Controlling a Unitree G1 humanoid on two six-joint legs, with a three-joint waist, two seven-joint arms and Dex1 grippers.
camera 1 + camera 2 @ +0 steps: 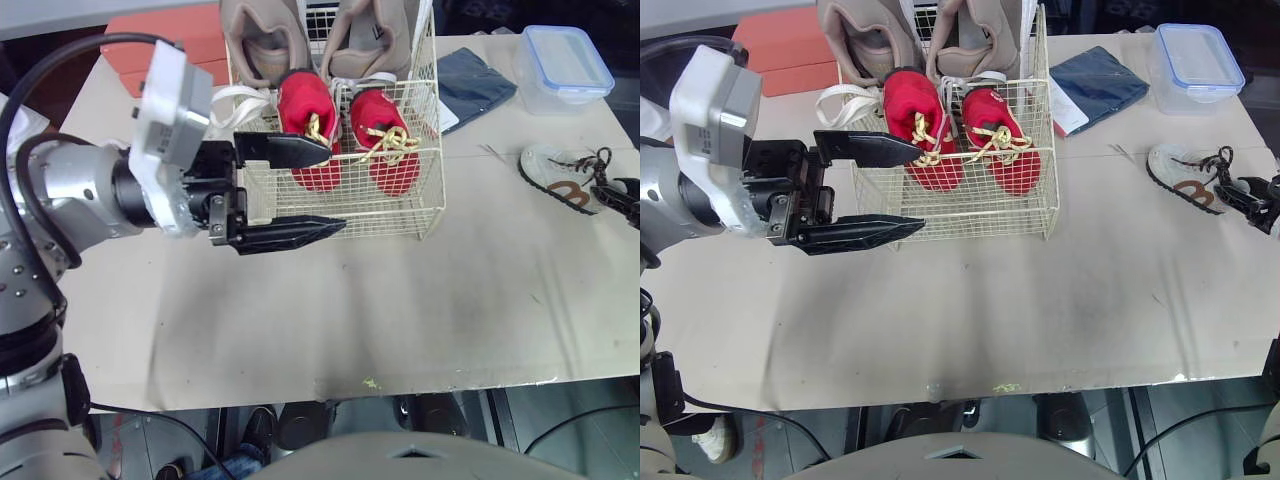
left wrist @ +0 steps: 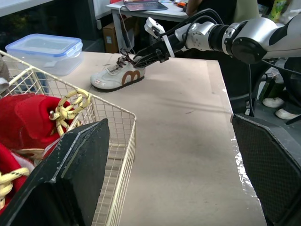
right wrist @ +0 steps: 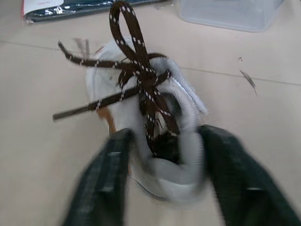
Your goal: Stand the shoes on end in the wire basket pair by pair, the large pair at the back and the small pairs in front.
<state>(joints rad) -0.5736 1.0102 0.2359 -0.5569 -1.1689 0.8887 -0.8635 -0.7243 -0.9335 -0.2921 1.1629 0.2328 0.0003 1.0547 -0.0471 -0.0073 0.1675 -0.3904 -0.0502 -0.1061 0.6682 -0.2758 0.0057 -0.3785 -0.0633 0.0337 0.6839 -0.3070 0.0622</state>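
Right gripper [image 3: 167, 135] is partly open and closing astride the heel of a white shoe [image 1: 555, 172] with brown laces, which lies on its sole at the right side of the bench [image 1: 400, 310]. Left gripper [image 1: 337, 188] gapes wide and empty before the wire basket [image 1: 420, 215]. The basket holds red shoes [image 1: 305, 110] in front and beige shoes [image 1: 262, 35] behind, their tops cut off.

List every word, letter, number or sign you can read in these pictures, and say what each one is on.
"m": brown mark on the side of the white shoe.
Dark mark inside the right-hand beige shoe: too small to read.
White label on the dark folder: blurred, unreadable.
No numbers can be read.
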